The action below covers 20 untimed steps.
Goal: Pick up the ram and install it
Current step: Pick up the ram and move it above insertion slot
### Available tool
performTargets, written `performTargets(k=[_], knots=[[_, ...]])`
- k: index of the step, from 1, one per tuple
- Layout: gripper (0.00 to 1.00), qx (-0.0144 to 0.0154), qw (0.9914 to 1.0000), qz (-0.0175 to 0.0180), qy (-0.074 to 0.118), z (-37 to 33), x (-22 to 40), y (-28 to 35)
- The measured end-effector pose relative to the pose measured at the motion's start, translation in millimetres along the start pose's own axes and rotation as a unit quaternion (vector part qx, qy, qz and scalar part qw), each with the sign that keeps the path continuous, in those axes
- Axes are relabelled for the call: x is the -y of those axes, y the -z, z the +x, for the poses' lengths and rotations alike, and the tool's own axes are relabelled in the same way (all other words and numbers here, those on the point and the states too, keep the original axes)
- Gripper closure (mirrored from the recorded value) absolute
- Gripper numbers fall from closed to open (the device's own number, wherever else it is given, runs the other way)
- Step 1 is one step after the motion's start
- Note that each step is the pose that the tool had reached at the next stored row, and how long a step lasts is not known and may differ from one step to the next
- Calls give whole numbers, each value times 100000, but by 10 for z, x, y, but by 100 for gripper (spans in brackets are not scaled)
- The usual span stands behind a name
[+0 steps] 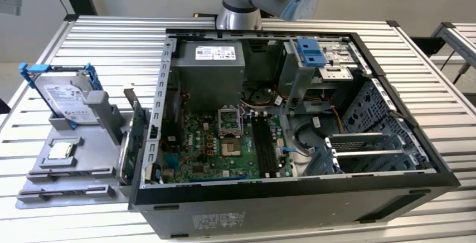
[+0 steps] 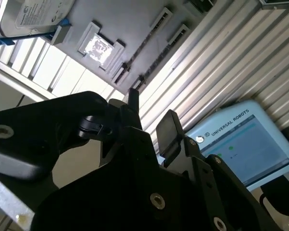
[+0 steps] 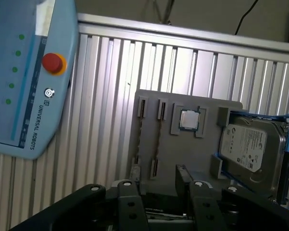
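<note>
Ribbed aluminium table (image 1: 89,37) carries an open black desktop computer case (image 1: 297,209) and, on the exterior view's left, a flat grey plastic parts holder (image 1: 74,170). The ram (image 1: 127,148), a thin dark green stick, stands on edge in one of the long narrow slots at the holder's front. Two other items sit on the same holder, both apart from the ram: a silver hard drive in a blue bracket (image 1: 67,101), upright, and a small square silver processor chip (image 1: 61,150), lying flat. Inside the case, the green motherboard (image 1: 200,148) shows long black memory slots (image 1: 264,142). The black gripper (image 3: 154,180) hangs above the holder in both wrist views. Its fingers (image 2: 169,127) are spread apart with nothing between them, clear of the ram. A light-blue control tablet with a red button (image 3: 24,72) lies on the table near the holder.
</note>
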<state>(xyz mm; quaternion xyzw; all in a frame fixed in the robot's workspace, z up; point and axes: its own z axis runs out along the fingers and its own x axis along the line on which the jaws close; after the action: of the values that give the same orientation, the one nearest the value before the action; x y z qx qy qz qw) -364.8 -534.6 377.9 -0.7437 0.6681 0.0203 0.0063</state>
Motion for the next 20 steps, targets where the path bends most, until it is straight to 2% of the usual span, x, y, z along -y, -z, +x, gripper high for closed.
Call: performTargets(k=[5,20], knots=[[0,38,99996,36,-896,-2,2,-90],[0,34,99996,36,-907,7,4,-361]])
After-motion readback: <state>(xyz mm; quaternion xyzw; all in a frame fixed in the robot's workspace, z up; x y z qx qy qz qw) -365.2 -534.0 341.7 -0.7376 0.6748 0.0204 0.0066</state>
